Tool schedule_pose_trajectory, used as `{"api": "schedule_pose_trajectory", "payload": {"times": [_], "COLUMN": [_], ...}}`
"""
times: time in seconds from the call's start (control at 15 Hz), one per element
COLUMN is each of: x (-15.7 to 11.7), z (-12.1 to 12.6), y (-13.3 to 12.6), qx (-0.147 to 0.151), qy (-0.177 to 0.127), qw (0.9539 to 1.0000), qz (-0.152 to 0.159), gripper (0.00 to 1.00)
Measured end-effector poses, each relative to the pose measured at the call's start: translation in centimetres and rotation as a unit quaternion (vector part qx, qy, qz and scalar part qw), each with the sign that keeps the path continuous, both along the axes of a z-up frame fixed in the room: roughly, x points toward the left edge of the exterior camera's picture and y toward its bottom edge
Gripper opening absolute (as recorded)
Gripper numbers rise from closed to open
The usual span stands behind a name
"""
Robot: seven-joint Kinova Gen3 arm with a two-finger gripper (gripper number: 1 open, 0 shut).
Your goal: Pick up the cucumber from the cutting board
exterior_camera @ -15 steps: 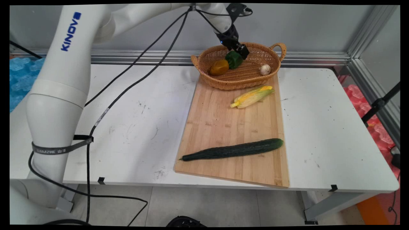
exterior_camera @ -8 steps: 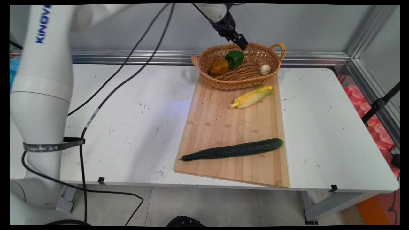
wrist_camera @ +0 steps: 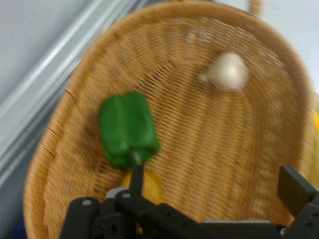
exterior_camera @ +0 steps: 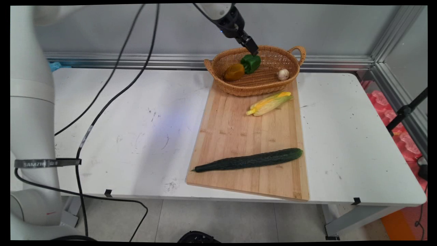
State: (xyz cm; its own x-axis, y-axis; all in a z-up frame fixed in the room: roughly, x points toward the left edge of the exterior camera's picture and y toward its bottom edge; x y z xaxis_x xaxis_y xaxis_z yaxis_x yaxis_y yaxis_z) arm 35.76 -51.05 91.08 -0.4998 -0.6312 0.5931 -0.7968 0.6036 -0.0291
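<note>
Gripper (exterior_camera: pixel 253 51), fingers spread and empty, above wicker basket (exterior_camera: pixel 273 87) back rim, near green pepper (wrist_camera: pixel 127 128); garlic (wrist_camera: pixel 227 71) well apart

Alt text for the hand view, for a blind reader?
An open black two-finger gripper hangs above an oval wicker basket holding a green bell pepper, a white garlic bulb and a yellowish vegetable partly hidden by the linkage.

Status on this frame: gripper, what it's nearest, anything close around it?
Gripper open, empty, above basket. Nearest: green pepper, lying free in basket. Beside it: yellow pepper; garlic apart.
</note>
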Motion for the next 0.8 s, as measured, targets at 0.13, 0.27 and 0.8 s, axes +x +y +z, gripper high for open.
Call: {"api": "schedule_pose_trajectory", "payload": {"times": [0.13,0.27,0.8], "x": [0.5,1.2,3.0], "z": [1.1,2.1,4.4], "y": [2.8,5.3,13.9], "qx": [0.004,0.009,0.037], "qy": [-0.005,-0.009,-0.026], "qw": [0.9997,0.9989,0.991], "qz": [-0.023,-0.045,-0.126], "gripper": [1.0,1.0,1.0]}}
